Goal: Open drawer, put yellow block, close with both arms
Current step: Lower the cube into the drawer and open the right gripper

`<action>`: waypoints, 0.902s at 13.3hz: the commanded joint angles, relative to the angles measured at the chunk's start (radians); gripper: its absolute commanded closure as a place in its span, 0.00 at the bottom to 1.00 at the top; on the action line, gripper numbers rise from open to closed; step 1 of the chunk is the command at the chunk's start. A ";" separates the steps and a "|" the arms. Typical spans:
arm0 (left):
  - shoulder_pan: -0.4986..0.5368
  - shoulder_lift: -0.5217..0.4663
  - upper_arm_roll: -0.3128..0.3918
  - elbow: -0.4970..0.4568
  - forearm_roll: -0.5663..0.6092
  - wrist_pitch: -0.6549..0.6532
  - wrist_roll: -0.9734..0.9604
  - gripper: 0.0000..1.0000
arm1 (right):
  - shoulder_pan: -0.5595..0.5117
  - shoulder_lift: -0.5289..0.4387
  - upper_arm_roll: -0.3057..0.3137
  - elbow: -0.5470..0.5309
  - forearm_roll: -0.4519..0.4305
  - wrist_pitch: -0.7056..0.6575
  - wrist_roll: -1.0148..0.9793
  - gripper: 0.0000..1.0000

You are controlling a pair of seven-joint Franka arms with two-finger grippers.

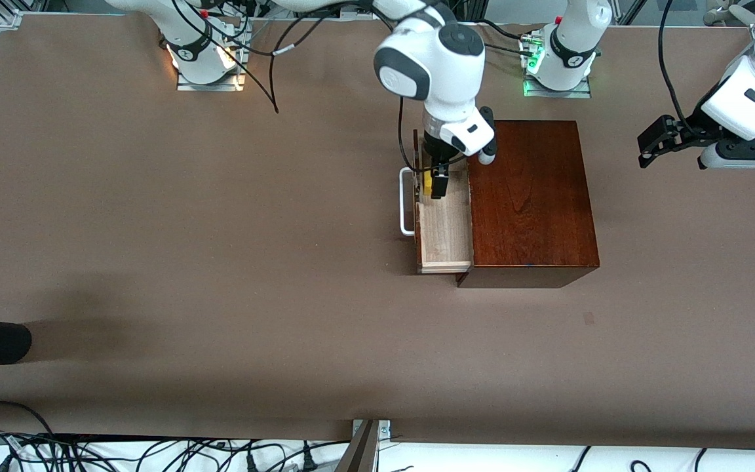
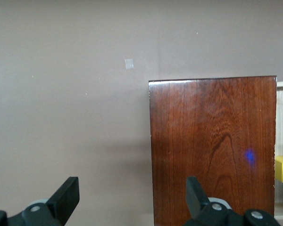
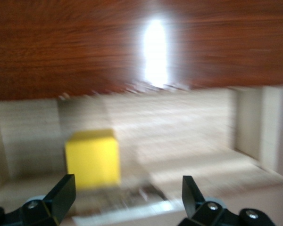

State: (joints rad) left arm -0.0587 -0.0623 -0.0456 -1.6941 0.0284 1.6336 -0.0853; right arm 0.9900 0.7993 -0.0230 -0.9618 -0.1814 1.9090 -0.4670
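Drawer (image 1: pixel 444 226) sticks out of the dark wooden box (image 1: pixel 531 196) on the desk (image 1: pixel 220 262). Inside it, at the end close to the robot bases, sits the yellow block (image 3: pixel 93 157). The right gripper (image 1: pixel 435 187) hangs over the drawer, its 2 fingers spread wide and holding nothing. The left gripper (image 2: pixel 132 200) waits in the air above the desk near the box, fingers wide apart too.

No words, labels, brand names or numbers can be read on anything here; no sign or marking is legible.
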 commanded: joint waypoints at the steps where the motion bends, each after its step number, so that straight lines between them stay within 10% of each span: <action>1: 0.000 0.021 -0.023 0.042 -0.022 -0.057 0.013 0.00 | -0.117 -0.147 0.012 -0.029 0.002 -0.070 -0.008 0.00; 5: -0.001 0.024 -0.120 0.059 -0.024 -0.057 0.066 0.00 | -0.288 -0.273 -0.006 -0.032 0.032 -0.074 0.007 0.00; 7: 0.000 0.048 -0.180 0.060 -0.024 -0.057 0.250 0.00 | -0.403 -0.324 -0.027 -0.035 0.187 -0.087 0.007 0.00; 12: -0.003 0.202 -0.399 0.071 -0.032 0.038 0.467 0.00 | -0.575 -0.641 -0.087 -0.436 0.269 -0.096 0.094 0.00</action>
State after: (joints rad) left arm -0.0667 0.0564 -0.3563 -1.6757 0.0186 1.6348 0.3094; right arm 0.4671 0.3530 -0.1237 -1.1432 0.0677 1.8038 -0.4312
